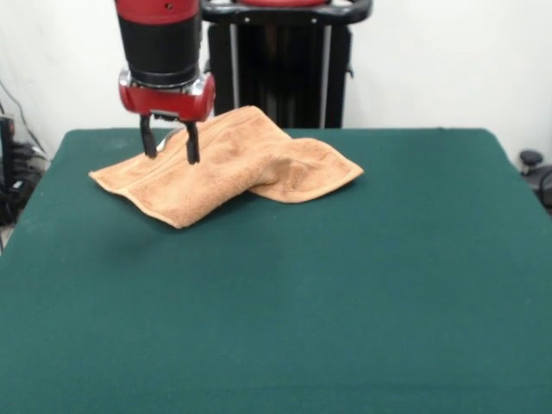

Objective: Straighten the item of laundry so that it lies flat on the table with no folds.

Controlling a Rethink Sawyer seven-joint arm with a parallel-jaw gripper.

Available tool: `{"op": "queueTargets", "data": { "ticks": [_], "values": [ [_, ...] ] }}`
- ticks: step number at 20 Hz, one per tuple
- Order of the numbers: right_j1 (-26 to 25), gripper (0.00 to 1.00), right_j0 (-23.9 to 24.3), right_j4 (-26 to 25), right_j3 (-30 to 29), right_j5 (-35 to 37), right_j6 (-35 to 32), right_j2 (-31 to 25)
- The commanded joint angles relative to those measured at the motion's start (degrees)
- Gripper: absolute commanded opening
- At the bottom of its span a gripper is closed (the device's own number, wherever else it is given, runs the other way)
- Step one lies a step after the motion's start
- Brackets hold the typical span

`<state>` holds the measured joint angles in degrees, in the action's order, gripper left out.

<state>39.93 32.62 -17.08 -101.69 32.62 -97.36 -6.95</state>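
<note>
The orange-tan towel [226,164] lies on the far part of the green table [285,293], left of centre. It is folded over itself: a long doubled strip runs from the near left corner up to the back, and a lower flap sticks out to the right. My gripper [170,142] hangs from the red and black arm over the towel's left part. Its two black fingers [191,145] stand apart, open, with nothing between them, their tips well above the cloth.
The robot's black pedestal [278,65] stands behind the table's far edge. Cables and dark gear [13,181] lie off the left side, and a black object [535,168] sits off the right side.
</note>
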Motion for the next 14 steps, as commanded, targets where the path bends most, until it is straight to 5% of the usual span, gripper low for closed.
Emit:
{"op": "queueTargets", "data": {
  "ticks": [1,14],
  "values": [
    [-1.3,1.0,-0.5,-3.8,-9.1,-5.3,0.0,-4.6],
    [-6.8,1.0,-1.6,-7.1,-11.7,-12.9,-5.0,-2.1]
  ]
}}
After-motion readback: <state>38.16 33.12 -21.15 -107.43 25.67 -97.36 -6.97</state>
